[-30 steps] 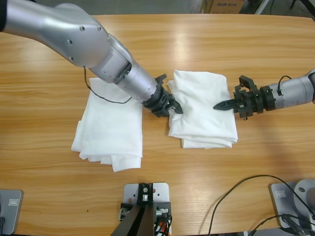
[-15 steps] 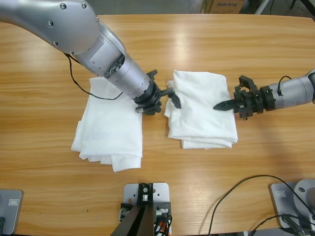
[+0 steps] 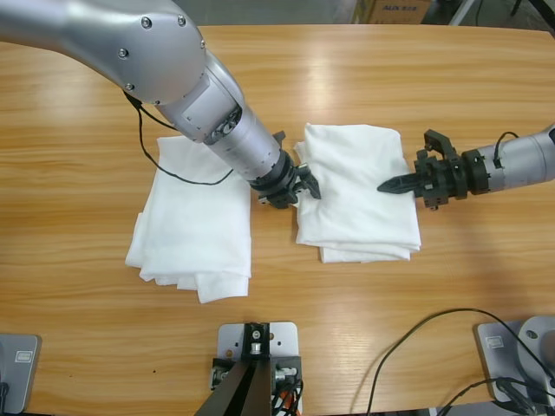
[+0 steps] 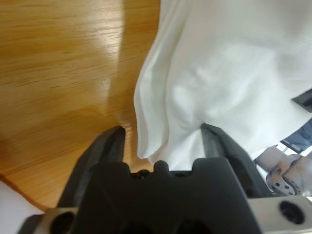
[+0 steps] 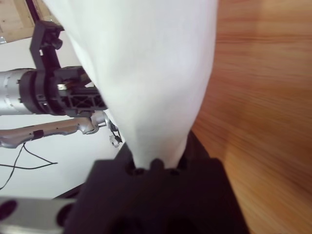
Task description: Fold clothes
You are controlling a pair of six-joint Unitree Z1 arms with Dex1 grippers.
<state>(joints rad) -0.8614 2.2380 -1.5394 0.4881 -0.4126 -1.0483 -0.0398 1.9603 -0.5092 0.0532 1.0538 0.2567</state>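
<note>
The folded shirt (image 3: 357,192) lies near the middle of the desk (image 3: 78,286), a little toward its right end, with the other folded shirts (image 3: 195,227) in a bundle just to its left. The left tool (image 3: 299,185) sits at the shirt's left edge, its jaws partly closed; in the left wrist view a hanging fold of cloth falls between them without being pinched. The right tool (image 3: 392,185) rests on the shirt's right side. In the right wrist view cloth runs straight into its throat and hides the jaws, so it looks clamped on the fabric, though I cannot tell for sure.

The main risk, as I judge it, is an uneven grasp. If the left tool closes on only the top layer, a lift would peel the fold open. If it closes on nothing, the right side alone would drag the shirt across the desk. The left arm's forearm hangs over the bundle and could rumple it on any sweep.
</note>
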